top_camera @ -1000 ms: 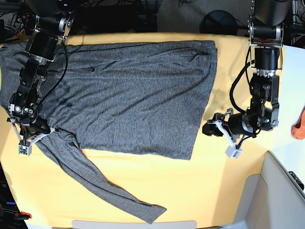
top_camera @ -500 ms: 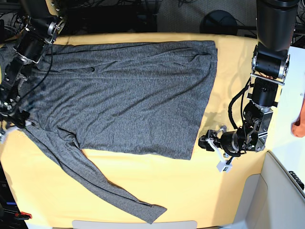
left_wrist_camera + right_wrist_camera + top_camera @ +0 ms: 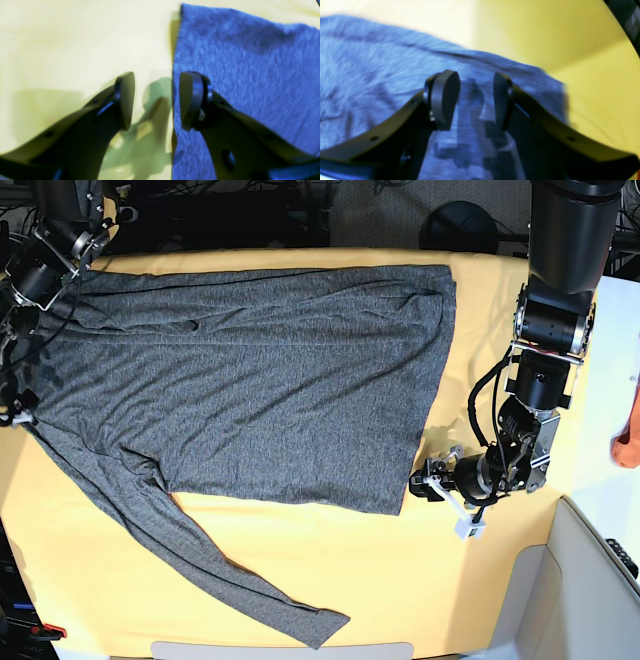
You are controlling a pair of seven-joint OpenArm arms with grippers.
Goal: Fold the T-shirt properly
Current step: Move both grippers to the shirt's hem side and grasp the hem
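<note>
The grey long-sleeved T-shirt lies spread flat on the yellow cloth, with one sleeve trailing toward the front edge. My left gripper is low beside the shirt's near right hem corner. Seen from the left wrist, it is open and straddles the hem edge, one finger over the T-shirt and the other over the yellow cloth. My right gripper is at the shirt's far left edge. In the right wrist view it is open well above the T-shirt, gripping nothing.
A white counter borders the table at the front right. An orange object shows at the right edge. A dark round base and cables sit behind the table. A red-handled tool lies at the front left.
My left gripper moved left and toward the front to the hem corner and opened wider. My right gripper left the sleeve, moved to the shirt's far left edge and opened.
</note>
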